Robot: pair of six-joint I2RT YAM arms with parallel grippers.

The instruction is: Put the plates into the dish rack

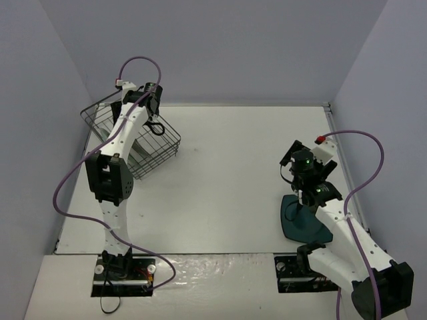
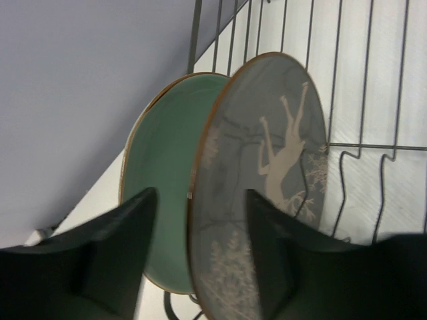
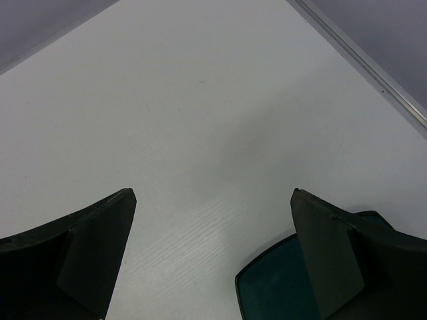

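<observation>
Plates counted: three. Dish rack counted: one. Arms counted: two.

Dish rack (image 1: 165,138): dark wire basket, set on the counter (image 1: 227,180) at the far left corner. The left arm (image 1: 123,133) is reached into it from the near side, so in the overhead view the rack's contents are partly hidden.

Plates in the rack: two, both stood on edge, as seen in the left wrist view. The mint-green plate (image 2: 167,180) is placed on the left and the grey plate (image 2: 267,153), with a white deer on its face, on the right. The two are close side by side, with the grey one partly overlapping the green. Whether they touch cannot be told. Upright rack wires are seen behind and to the right of them.

Left jaws: parted, with the near rim of the grey plate lying between them. A gap is seen between that rim and the left-hand tip. The right-hand tip lies across the grey face, and contact there cannot be told. No firm grip is shown.

Plates on the counter: one. The teal plate (image 1: 291,221), dark and rounded-square, is laid flat at the near right, partly covered by the right arm (image 1: 347,233).

Right jaws: spread wide, nothing held between them, hung above bare counter. One corner of the teal plate is seen under the right-hand tip in the right wrist view.

Purple cables counted: two, one looped along each arm
</observation>
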